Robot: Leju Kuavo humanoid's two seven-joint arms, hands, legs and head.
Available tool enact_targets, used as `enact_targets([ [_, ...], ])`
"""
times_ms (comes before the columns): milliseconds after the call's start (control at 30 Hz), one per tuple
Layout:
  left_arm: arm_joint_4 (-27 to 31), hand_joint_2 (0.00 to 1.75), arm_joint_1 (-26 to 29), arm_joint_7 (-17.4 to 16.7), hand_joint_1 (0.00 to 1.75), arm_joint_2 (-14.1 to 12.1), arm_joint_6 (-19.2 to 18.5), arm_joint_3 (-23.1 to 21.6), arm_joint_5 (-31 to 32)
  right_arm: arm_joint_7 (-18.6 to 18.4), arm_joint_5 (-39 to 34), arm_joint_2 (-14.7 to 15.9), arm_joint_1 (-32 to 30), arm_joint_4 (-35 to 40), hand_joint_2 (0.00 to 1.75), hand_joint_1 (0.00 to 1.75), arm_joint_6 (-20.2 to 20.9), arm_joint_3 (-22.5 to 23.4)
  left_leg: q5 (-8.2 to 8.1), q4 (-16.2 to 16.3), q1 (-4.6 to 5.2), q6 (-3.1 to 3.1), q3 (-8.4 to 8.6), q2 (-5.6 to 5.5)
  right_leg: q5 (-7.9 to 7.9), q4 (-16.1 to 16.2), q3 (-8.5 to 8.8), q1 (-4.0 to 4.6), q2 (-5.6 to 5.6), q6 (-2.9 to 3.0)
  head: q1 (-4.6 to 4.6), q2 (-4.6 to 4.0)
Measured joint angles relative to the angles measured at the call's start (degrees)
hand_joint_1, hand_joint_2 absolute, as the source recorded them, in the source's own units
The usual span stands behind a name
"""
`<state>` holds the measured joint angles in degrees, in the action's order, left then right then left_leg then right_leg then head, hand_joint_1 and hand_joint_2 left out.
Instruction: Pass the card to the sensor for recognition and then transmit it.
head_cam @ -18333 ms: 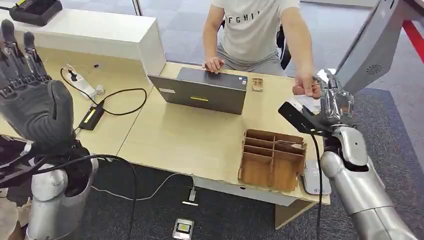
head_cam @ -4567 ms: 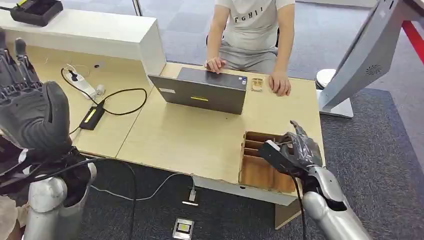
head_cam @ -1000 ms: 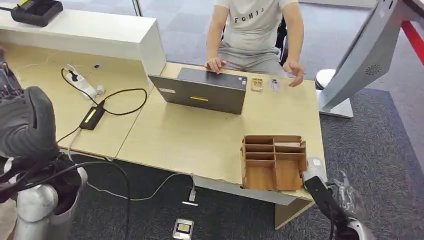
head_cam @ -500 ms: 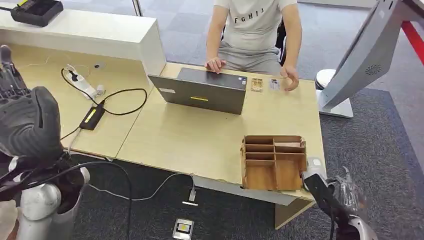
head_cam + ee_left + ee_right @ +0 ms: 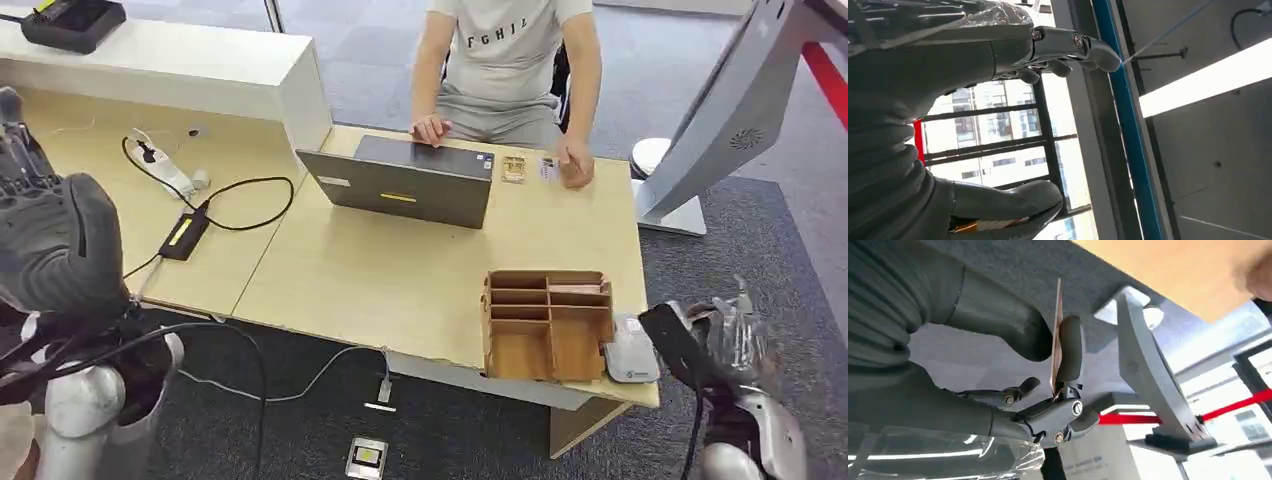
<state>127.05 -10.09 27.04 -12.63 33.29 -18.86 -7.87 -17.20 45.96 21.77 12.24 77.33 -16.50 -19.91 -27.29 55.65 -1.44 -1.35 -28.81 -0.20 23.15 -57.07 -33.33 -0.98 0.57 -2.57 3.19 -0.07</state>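
Note:
In the right wrist view a thin card point(image 5: 1055, 335), seen edge-on, is pinched between the thumb and a finger of my right hand point(image 5: 1048, 390). The head view shows that right hand point(image 5: 738, 338) just off the table's right front corner, beside and slightly above the small white-grey sensor point(image 5: 630, 360). My left hand point(image 5: 55, 245) is raised at the far left; its fingers point(image 5: 1068, 45) are apart with nothing in them. A second small card point(image 5: 547, 168) lies on the far side of the desk under a person's hand point(image 5: 576, 166).
A wooden divided organiser point(image 5: 545, 322) stands next to the sensor. A laptop point(image 5: 410, 182) sits mid-desk with a person seated behind it. A grey slanted stand point(image 5: 735, 100) rises at the right. A power strip and cables point(image 5: 185, 195) lie on the left of the desk.
My right hand has risen from below the table's corner and moved right, now level with the sensor. The person's hand has lowered onto the desk by the small card.

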Motion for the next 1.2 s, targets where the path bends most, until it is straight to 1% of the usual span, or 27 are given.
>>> enact_targets([
  [67, -0.3, 1.75, -0.3, 0.6, 0.00, 0.2, -0.2, -0.1, -0.2, 0.2, 1.1, 1.1, 3.8, 1.1, 1.75, 1.75, 1.3, 0.1, 0.00, 0.0, 0.01, 0.00, 0.01, 0.01, -0.02, 0.0, 0.00, -0.01, 0.01, 0.01, 0.00, 0.00],
  [100, -0.5, 1.75, -0.5, 0.7, 0.00, 0.4, -0.1, -0.2, -0.2, 0.9, 2.3, 1.3, 6.6, 1.5, 1.75, 1.75, 2.2, 0.0, 0.02, 0.0, 0.01, 0.01, -0.01, 0.01, -0.03, 0.0, 0.01, -0.01, 0.01, 0.01, 0.00, 0.00],
  [167, -0.7, 1.75, -0.9, 0.9, 0.00, 0.5, 0.3, -0.3, -0.2, 1.7, 3.5, 1.2, 10.7, 1.5, 1.75, 1.75, 4.0, -0.5, 0.03, 0.0, 0.01, 0.00, -0.03, 0.01, -0.05, 0.0, 0.00, -0.01, 0.01, 0.04, 0.00, 0.00],
  [300, -0.9, 1.75, -1.2, 1.7, 0.00, 0.8, 0.3, -0.5, -0.3, 2.9, 4.3, 0.5, 17.6, 0.7, 1.75, 1.75, 6.0, -2.5, 0.05, 0.0, -0.01, -0.01, -0.04, 0.01, -0.05, 0.0, -0.01, 0.00, 0.01, 0.04, 0.00, 0.00],
  [400, -1.1, 1.75, -1.5, 2.4, 0.00, 1.1, 0.0, -0.7, -0.9, 4.2, 3.9, -0.9, 23.1, -1.7, 1.75, 1.75, 6.7, -4.7, 0.06, 0.0, -0.02, -0.02, -0.08, -0.02, -0.05, 0.0, -0.02, 0.01, 0.00, 0.04, -0.02, 0.00],
  [500, -1.7, 1.75, -2.1, 3.0, 0.00, 1.4, -0.9, -1.0, -1.7, 4.9, 3.5, -3.1, 29.3, -7.0, 1.75, 1.75, 6.8, -8.0, 0.09, 0.0, -0.02, -0.04, -0.06, 0.00, -0.07, 0.0, -0.05, 0.01, 0.00, 0.04, 0.02, 0.00],
  [633, -2.5, 1.75, -2.9, 4.0, 0.00, 1.9, -2.2, -1.2, -3.2, 5.6, 3.5, -5.9, 34.9, -12.8, 1.75, 1.75, 6.5, -10.6, 0.13, 0.0, -0.03, -0.05, -0.17, -0.06, -0.07, 0.0, -0.11, 0.01, -0.09, 0.04, -0.02, 0.00],
  [667, -2.9, 1.75, -3.3, 4.3, 0.00, 2.1, -2.4, -1.3, -3.5, 5.8, 3.6, -6.9, 36.9, -15.4, 1.75, 1.75, 6.5, -11.7, 0.13, 0.0, -0.03, -0.05, -0.15, -0.06, -0.07, -0.1, -0.11, 0.01, -0.07, 0.04, 0.00, 0.00],
  [800, -4.1, 1.75, -4.1, 4.9, 0.00, 2.8, -3.1, -1.5, -4.2, 6.0, 4.2, -9.8, 40.9, -22.1, 1.75, 1.75, 6.4, -14.2, 0.13, 0.0, -0.03, -0.05, -0.17, -0.05, -0.08, -0.1, -0.14, 0.02, -0.06, 0.04, 0.00, 0.00],
  [967, -4.7, 1.75, -4.6, 5.4, 0.00, 3.3, -3.8, -1.6, -4.8, 5.9, 5.0, -13.1, 44.6, -28.9, 1.75, 1.75, 5.6, -15.8, 0.13, 0.0, -0.03, -0.05, -0.20, -0.06, -0.07, -0.1, -0.16, 0.02, -0.06, 0.04, 0.00, 0.00],
  [1200, -5.3, 1.75, -5.0, 5.1, 0.00, 3.7, -4.5, -1.6, -5.0, 5.6, 6.7, -16.8, 47.9, -37.3, 1.75, 1.75, 6.1, -18.0, 0.13, 0.0, -0.03, -0.05, -0.19, -0.05, -0.08, -0.1, -0.16, 0.02, -0.05, 0.04, -0.02, 0.00],
])
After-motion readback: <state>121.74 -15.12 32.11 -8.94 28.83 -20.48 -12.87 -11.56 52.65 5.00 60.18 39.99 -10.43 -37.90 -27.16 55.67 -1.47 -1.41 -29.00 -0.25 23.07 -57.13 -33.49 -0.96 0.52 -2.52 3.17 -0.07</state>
